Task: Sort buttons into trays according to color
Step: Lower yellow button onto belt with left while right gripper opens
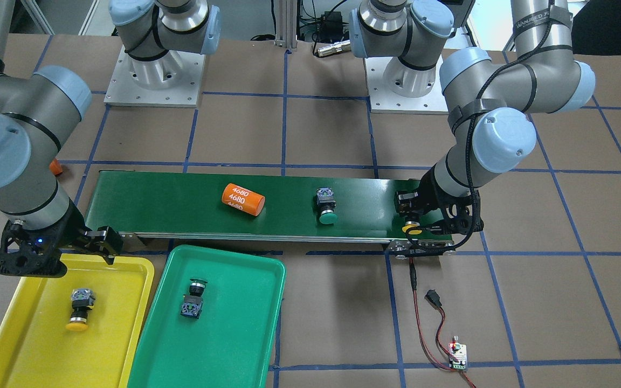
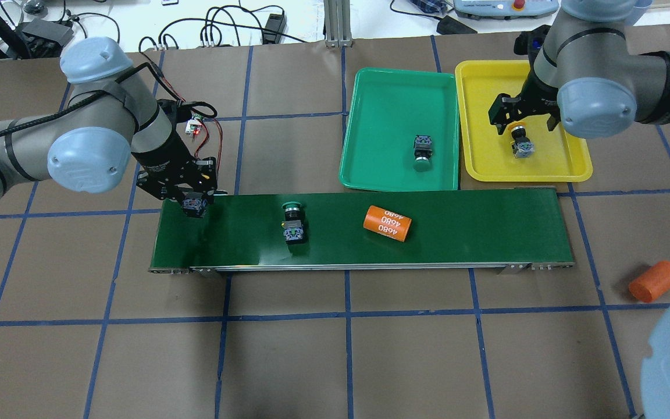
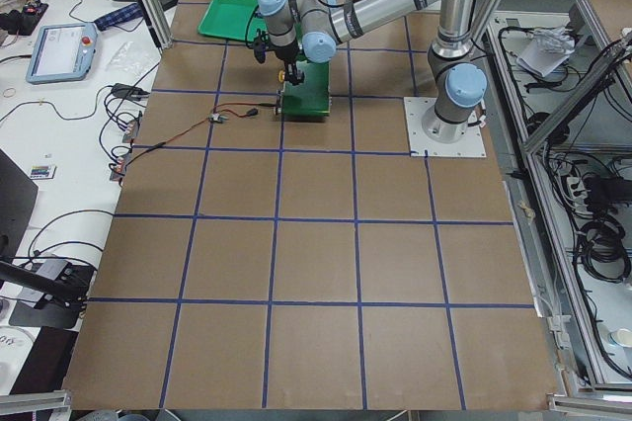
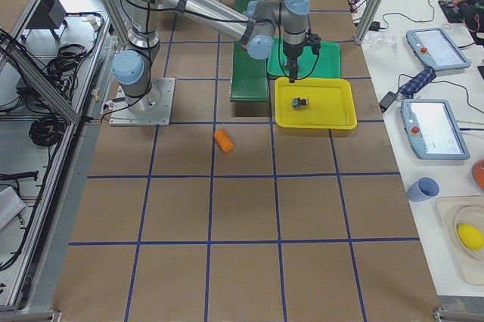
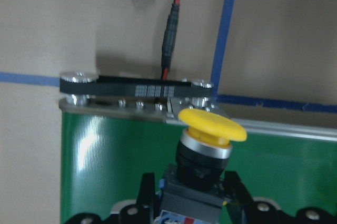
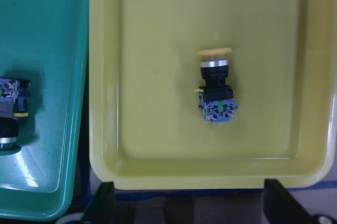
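My left gripper (image 2: 193, 201) is shut on a yellow button (image 5: 206, 148) just above the left end of the belt; it also shows in the front view (image 1: 412, 228). A green button (image 2: 293, 221) lies on the belt. My right gripper (image 2: 522, 119) is open and empty, hovering over the yellow tray (image 2: 567, 166). A second yellow button (image 6: 216, 90) lies on its side in that tray. The green tray (image 2: 381, 116) beside it holds a green button (image 2: 423, 152), also on its side.
The dark-green conveyor belt (image 2: 486, 233) runs across the table and carries an orange cylinder (image 2: 387, 223). Another orange cylinder (image 2: 655, 281) lies on the table at the right. Red-black wires and a small circuit board (image 1: 457, 355) lie by the belt's left end.
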`<control>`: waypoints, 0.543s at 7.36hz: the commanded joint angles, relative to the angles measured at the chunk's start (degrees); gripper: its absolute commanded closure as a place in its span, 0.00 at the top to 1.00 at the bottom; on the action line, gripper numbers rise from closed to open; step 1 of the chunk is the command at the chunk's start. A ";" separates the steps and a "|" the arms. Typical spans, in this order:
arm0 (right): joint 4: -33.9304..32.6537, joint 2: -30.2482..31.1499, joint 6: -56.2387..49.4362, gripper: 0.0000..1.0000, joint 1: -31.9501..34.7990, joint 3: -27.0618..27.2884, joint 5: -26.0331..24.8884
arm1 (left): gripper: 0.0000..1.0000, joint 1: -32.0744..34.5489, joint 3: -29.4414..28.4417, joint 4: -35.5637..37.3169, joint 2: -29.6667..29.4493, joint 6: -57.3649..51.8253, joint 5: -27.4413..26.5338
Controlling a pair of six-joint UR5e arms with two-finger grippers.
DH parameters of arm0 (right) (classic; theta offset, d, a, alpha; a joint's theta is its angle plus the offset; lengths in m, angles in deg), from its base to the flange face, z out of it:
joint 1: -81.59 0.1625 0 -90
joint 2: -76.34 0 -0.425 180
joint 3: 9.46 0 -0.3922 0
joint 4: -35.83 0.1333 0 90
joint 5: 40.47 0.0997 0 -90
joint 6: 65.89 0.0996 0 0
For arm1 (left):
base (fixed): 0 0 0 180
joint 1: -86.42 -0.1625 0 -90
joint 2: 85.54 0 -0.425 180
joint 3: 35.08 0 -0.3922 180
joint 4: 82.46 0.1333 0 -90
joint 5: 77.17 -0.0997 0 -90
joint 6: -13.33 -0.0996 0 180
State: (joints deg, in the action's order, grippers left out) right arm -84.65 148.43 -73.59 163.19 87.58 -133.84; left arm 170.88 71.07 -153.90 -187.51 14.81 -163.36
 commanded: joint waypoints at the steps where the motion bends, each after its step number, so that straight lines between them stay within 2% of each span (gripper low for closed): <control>1: 1.74 1.74 0.31 1.00 0.06 0.08 0.12 | 0.00 -0.17 2.91 0.16 1.86 -0.08 -0.03; 3: 2.01 1.82 0.31 1.00 0.06 0.95 0.12 | 0.00 -0.17 3.10 0.08 1.34 0.10 -0.12; 4: 2.09 1.82 0.31 1.00 0.06 1.04 0.03 | 0.38 -0.26 3.18 0.08 0.55 0.10 -0.12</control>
State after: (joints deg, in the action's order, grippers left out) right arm -82.69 150.20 -73.28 163.27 88.38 -133.76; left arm 170.69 74.11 -153.82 -186.27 14.88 -163.45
